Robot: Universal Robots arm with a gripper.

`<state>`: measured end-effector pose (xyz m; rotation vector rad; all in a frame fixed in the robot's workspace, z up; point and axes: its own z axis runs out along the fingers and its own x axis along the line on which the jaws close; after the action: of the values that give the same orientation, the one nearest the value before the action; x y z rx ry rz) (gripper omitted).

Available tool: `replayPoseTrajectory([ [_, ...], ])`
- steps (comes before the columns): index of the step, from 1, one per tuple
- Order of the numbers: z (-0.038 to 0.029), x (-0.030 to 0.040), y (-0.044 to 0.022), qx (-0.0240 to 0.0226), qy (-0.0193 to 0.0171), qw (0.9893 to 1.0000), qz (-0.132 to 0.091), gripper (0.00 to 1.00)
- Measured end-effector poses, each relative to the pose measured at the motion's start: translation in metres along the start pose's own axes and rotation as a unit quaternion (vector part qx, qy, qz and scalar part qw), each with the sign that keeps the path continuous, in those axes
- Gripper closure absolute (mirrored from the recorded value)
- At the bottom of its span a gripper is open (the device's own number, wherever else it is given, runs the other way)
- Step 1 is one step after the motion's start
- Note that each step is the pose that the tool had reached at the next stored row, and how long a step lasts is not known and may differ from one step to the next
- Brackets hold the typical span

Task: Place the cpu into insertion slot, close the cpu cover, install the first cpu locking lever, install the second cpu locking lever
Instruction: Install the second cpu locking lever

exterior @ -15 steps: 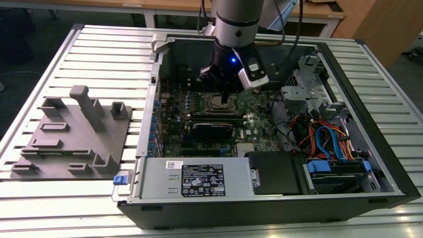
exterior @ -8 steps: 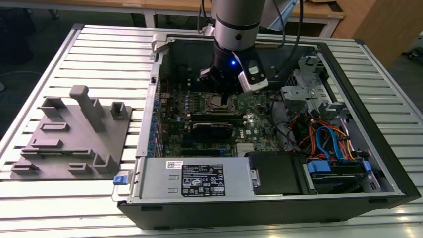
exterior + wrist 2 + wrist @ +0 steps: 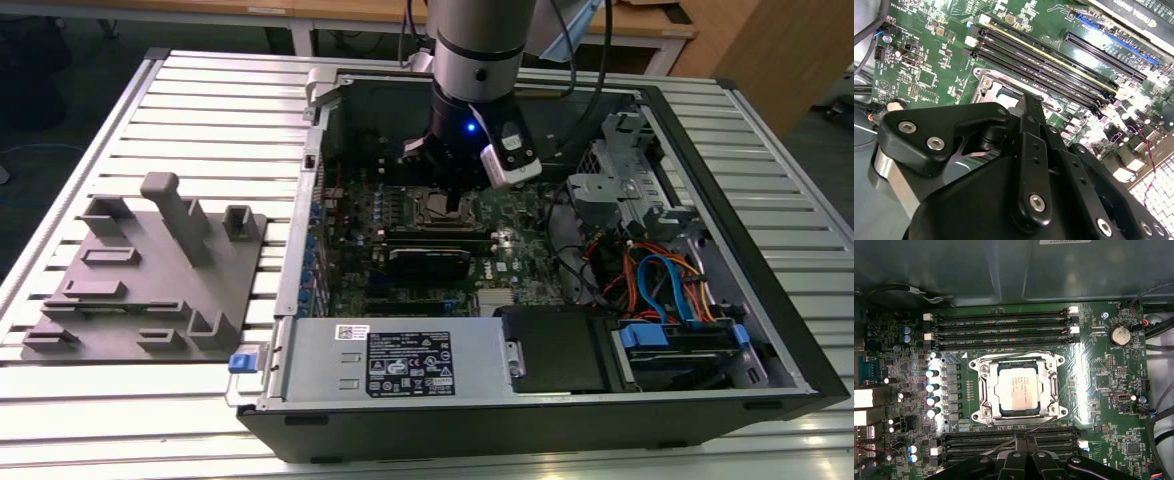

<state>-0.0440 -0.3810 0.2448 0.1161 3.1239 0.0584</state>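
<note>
A: Report the large items first.

B: A slatted metal worktop (image 3: 200,100) carries an open computer case (image 3: 787,330) lying on its side. A grey moulded fixture tray (image 3: 147,290) sits on the worktop at the exterior view's left, apart from the case. The robot arm (image 3: 478,40) reaches down into the case over the green motherboard (image 3: 1099,390).

A: Position of the gripper?

B: The gripper (image 3: 447,180) hangs just above the socket area in the exterior view. In the first wrist view its black linkage (image 3: 1026,462) lies beside the socket, over one bank of memory slots (image 3: 1004,440).

A: State of the jaws?

B: Fully shut, and nothing is seen held.

A: Location of the cpu?

B: The cpu (image 3: 1016,389) lies flat in the insertion slot (image 3: 985,390), silvery top upward. The cpu cover (image 3: 1051,387) is down around it, framing the chip through its square window. A thin wire locking lever (image 3: 1041,424) runs along the socket edge nearest the gripper; whether it is latched is not discernible.
</note>
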Motion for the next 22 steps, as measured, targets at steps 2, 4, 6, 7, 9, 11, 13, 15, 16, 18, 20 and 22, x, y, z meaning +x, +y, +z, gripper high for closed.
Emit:
replayPoseTrajectory([
  [2,0.0000,0.0000,0.0000,0.0000,0.0000,1.0000,0.000,0.90],
  [4,0.0000,0.0000,0.0000,0.0000,0.0001,1.0000,0.000,0.90],
  [6,0.0002,-0.0004,0.0001,0.0002,0.0047,1.0000,0.000,0.90],
  [7,0.0001,-0.0004,0.0000,0.0002,0.0077,1.0000,0.000,0.90],
  [9,0.0000,-0.0004,-0.0002,-0.0009,0.0138,0.9999,0.001,0.90],
  [11,0.0001,-0.0005,-0.0012,-0.0066,0.0190,0.9998,0.001,0.90],
  [13,0.0002,-0.0007,-0.0031,-0.0151,0.0215,0.9997,0.001,0.90],
  [15,0.0002,-0.0004,-0.0055,-0.0276,0.0226,0.9994,0.001,0.90],
  [16,0.0002,-0.0005,-0.0068,-0.0303,0.0227,0.9993,0.001,0.90],
  [18,0.0004,-0.0004,-0.0073,-0.0305,0.0227,0.9993,0.001,0.90],
  [20,0.0004,-0.0005,-0.0079,-0.0304,0.0228,0.9993,0.001,0.90],
  [22,0.0008,-0.0005,-0.0082,-0.0304,0.0228,0.9993,0.001,0.90],
])
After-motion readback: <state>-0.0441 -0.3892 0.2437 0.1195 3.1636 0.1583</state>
